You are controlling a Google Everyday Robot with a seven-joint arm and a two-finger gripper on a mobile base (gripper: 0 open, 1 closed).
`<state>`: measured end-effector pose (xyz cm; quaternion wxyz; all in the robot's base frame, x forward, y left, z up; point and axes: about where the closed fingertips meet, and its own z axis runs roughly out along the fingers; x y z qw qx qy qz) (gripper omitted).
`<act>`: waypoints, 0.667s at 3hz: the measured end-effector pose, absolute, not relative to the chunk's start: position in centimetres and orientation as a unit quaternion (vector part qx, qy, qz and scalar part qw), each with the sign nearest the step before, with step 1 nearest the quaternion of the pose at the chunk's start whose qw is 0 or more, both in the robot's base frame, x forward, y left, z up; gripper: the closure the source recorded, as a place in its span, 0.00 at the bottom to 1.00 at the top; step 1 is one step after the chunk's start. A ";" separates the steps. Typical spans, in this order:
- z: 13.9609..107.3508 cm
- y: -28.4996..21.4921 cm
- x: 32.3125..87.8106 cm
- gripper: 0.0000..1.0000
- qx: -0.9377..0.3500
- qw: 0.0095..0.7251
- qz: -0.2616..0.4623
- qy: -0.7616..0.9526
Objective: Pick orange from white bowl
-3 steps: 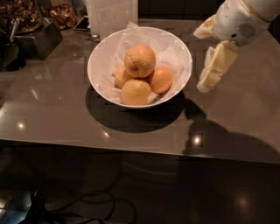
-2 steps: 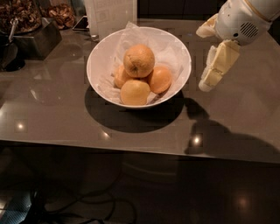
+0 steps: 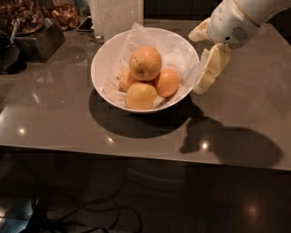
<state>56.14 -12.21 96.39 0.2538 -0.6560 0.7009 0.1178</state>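
The orange (image 3: 145, 63), large, pale and dimpled with a dark navel spot, sits on top of the pile in the white bowl (image 3: 101, 61). The bowl is lined with crumpled white paper (image 3: 137, 35). Under the orange lie a smoother deeper-orange fruit (image 3: 168, 82), a yellow fruit (image 3: 141, 96) and a partly hidden fruit (image 3: 125, 80). My gripper (image 3: 195, 63) is at the bowl's right rim, just outside it, beside and slightly above the fruit. Its pale fingers (image 3: 212, 67) are spread apart and hold nothing.
The bowl stands on a glossy grey-brown table (image 3: 59, 118) whose front edge runs across the lower part of the view. A white carton (image 3: 116, 16) stands behind the bowl. A dark box (image 3: 39, 41) and a container of brown bits (image 3: 20, 12) are at the back left.
My gripper has moved left, closer to the bowl's right rim. The bowl and the fruit have not moved.
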 end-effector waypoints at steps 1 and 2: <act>94.4 -8.9 57.8 0.00 -0.677 0.236 0.158 0.679; 92.5 -5.5 59.1 0.00 -0.697 0.214 0.193 0.657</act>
